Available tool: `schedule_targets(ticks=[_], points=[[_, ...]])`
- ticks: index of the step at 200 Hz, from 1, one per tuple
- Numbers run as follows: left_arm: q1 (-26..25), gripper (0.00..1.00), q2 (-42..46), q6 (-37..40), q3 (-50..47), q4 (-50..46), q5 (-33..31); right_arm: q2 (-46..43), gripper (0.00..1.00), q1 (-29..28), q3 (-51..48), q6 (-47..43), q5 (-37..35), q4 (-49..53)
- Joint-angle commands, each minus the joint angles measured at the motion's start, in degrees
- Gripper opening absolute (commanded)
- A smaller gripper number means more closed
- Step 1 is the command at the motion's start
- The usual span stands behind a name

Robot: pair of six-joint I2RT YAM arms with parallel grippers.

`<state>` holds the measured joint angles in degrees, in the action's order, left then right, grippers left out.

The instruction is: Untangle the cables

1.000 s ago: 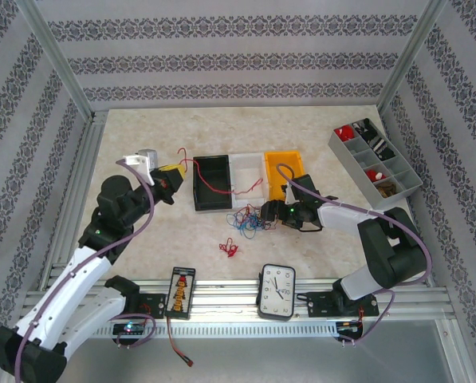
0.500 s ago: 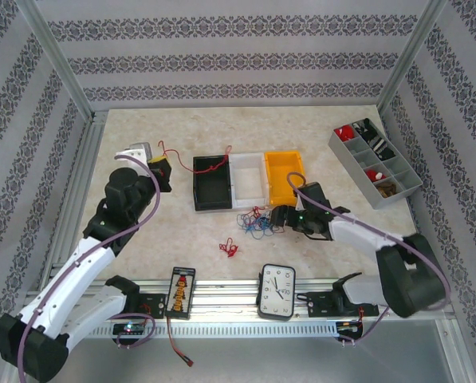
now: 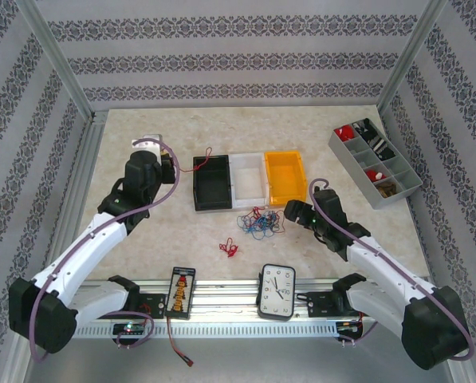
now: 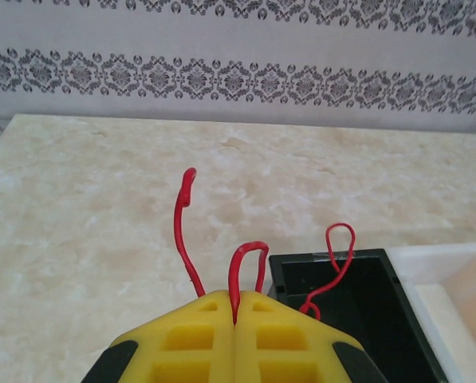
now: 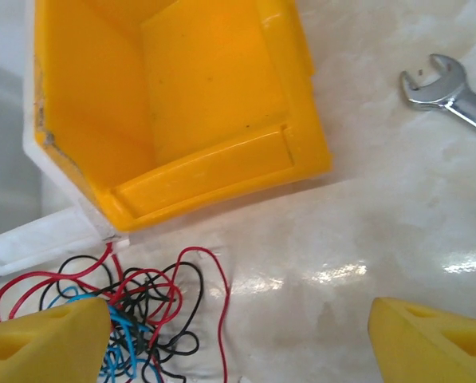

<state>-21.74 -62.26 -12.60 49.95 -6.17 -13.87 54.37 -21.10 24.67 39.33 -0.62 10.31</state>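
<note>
Red wire point(image 4: 188, 177) pinched in closed left hand point(image 4: 236, 313); right hand point(image 5: 238, 339) open beside thin tangled cables point(image 5: 146, 307).

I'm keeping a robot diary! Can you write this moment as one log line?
left pincer: shut on red cable | right pincer: open by cable tangle | tangle place: table, beside yellow bin

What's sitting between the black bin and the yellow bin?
A white bin, side by side with the black bin and the yellow bin; the top external view shows it.
</note>
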Motion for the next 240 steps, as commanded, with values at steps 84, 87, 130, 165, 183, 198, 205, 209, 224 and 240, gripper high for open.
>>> schedule_targets(ticks=[84, 87, 130, 165, 183, 198, 205, 209, 224, 240], points=[[-7.6, 0.00, -8.5, 10.0, 9.4, -17.4, -8.1, 3.8, 0.85, 0.5, 4.0, -0.8, -3.1, 1.6], [-7.6, 0.00, -8.4, 9.9, 9.3, -17.5, -8.2, 3.8, 0.85, 0.5, 4.1, -0.9, -3.1, 1.6], [-8.5, 0.00, -10.5, 9.1, 9.7, -16.3, -3.6, 4.8, 0.85, 0.7, 4.7, -1.5, -3.3, 1.5], [-8.6, 0.00, -17.8, 8.4, 13.7, -16.8, 1.5, 5.0, 0.85, 0.7, 5.9, -2.1, -3.3, 1.6], [-8.6, 0.00, -21.7, 7.3, 15.2, -16.4, 2.9, 5.0, 0.85, 0.8, 6.4, -2.6, -3.2, 1.8], [-8.6, 0.00, -24.4, 6.3, 16.0, -15.5, 4.9, 5.0, 0.85, 0.8, 6.5, -2.9, -3.0, 2.1], [-8.6, 0.00, -25.4, 5.7, 16.3, -14.9, 5.7, 5.1, 0.85, 0.9, 6.7, -3.0, -2.8, 2.2], [-8.7, 0.00, -26.0, 5.4, 16.5, -14.6, 6.2, 5.0, 0.85, 0.9, 6.6, -3.1, -2.7, 2.2], [-8.6, 0.00, -28.0, 4.1, 16.9, -13.0, 7.6, 5.1, 0.85, 1.0, 6.7, -3.1, -2.1, 2.2], [-8.6, 0.00, -29.7, 2.8, 17.3, -11.1, 9.1, 5.2, 0.85, 1.0, 6.8, -3.1, -1.4, 2.0]])
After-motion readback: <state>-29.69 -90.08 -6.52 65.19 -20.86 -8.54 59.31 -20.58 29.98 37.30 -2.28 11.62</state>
